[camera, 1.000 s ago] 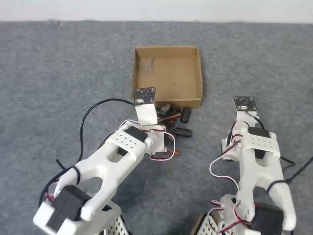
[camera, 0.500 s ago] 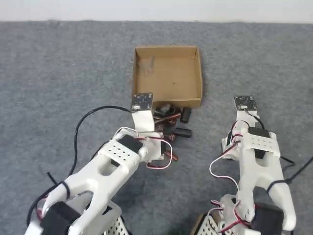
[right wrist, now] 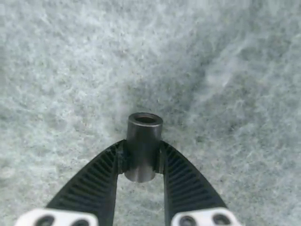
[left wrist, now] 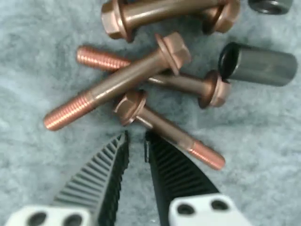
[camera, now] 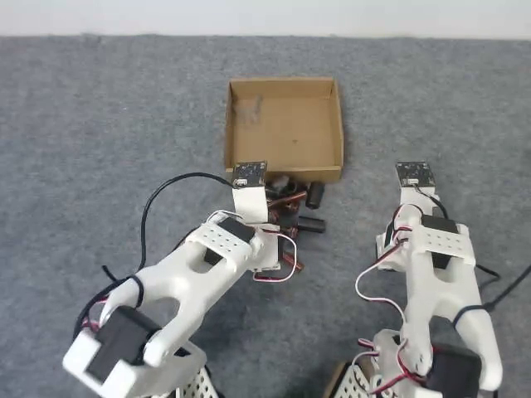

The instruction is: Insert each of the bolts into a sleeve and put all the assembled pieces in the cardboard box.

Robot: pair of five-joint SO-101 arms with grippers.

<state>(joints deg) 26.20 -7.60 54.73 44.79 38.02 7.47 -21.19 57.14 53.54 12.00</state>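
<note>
We are looking over a grey felt-like surface (camera: 99, 124) that is running wide to either side of both arms. The open brown cardboard box (camera: 282, 172) is sitting toward the far side, its near wall just beyond a pile of loose parts. The white left arm (camera: 207, 265) is stretching toward that wall and covering part of the pile from above, with a black cable (camera: 148, 211) looping on its outer side. The white right arm (camera: 440, 257) is standing well apart from the box and the pile, with grey surface all around it.

The left claw (left wrist: 135, 139) is hanging with its jaws a sliver apart, pinching nothing. Its tips are just beside the head of one of five copper-coloured flanged bolts (left wrist: 136, 77), which are lying crossed over one another. The right claw (right wrist: 141, 150) is pinching a dark cylindrical metal sleeve (right wrist: 143, 136) upright over the surface. A second dark sleeve (left wrist: 261, 66) is lying on its side just beside the bolt heads. A third sleeve (left wrist: 270, 5) is showing at the pile's far edge.
</note>
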